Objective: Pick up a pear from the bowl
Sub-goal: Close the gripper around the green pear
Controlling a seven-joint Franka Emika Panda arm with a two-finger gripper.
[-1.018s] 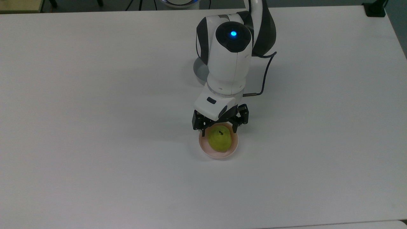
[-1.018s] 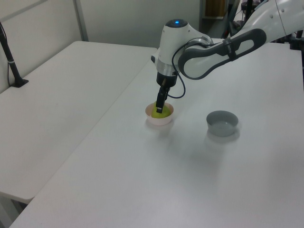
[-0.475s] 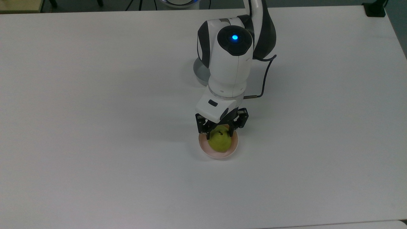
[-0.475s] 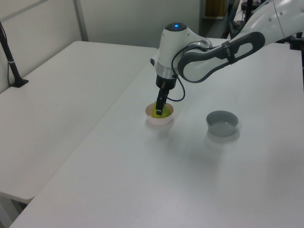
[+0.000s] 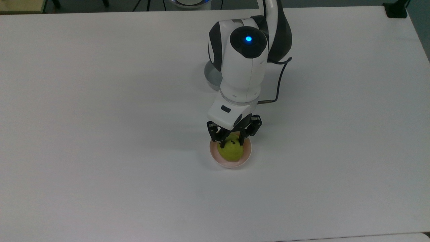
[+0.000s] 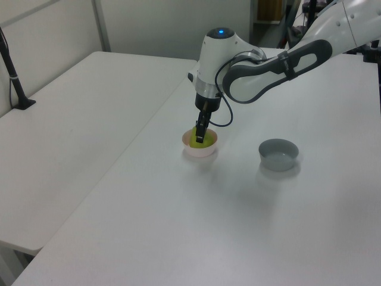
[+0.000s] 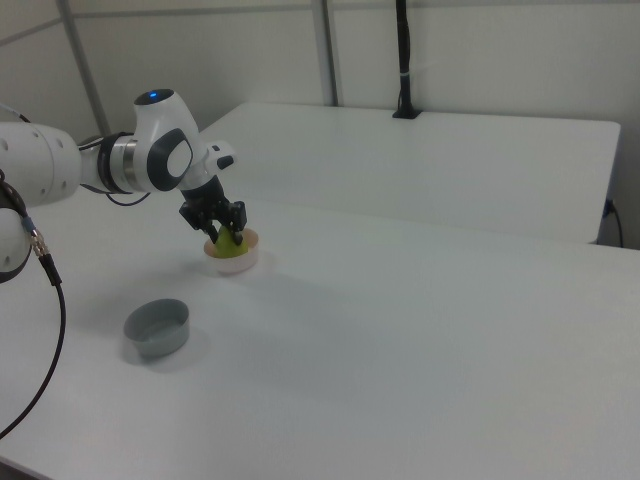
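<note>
Pincer down on the pear, lift not yet made.

The pincer (image 5: 231,141) has its fingers closed in against the pear's (image 5: 231,151) upper sides, while the fruit sits in the pink bowl (image 5: 215,155) on the table (image 5: 100,134). Grasp looks made; raising it remains.

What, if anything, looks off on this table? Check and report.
Nothing stands out. The pear sits in the pink bowl, stem up, with the gripper closed around its top. The grey bowl stands upright and apart on the white table. No spills or damage show.
</note>
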